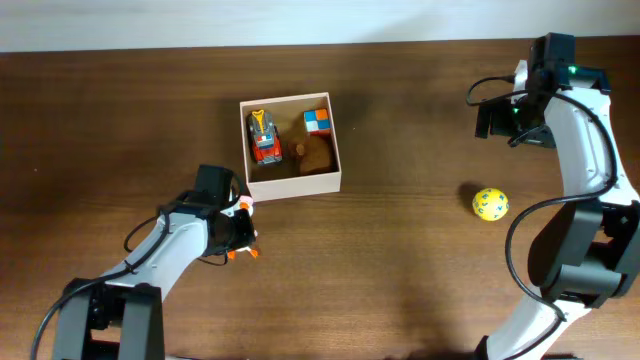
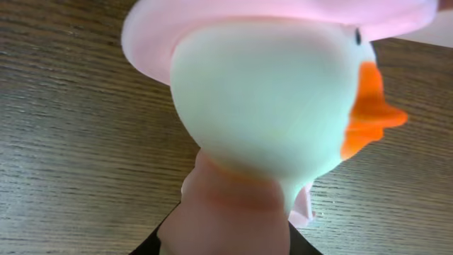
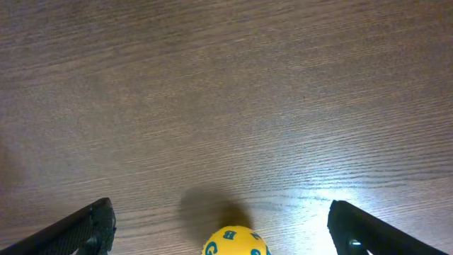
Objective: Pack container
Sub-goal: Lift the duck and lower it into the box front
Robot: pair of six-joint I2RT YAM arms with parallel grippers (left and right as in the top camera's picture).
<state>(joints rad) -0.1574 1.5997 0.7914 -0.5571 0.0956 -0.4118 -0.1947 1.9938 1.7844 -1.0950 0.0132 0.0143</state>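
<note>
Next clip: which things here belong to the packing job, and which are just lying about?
Job: square white-walled, tan-lined container; red-and-yellow toy truck and blue, orange and white cube inside it; white toy duck with orange beak and pink hat; probably the loose yellow lettered ball.
Lying about: nothing apparent besides the dark wooden table itself.

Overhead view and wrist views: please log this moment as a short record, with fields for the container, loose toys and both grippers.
container: open, on the table, holds a toy truck, a coloured cube and a brown item
duck: outside the container, at the left gripper; grip unclear
ball: yellow, loose on the table
right gripper: open, empty
</note>
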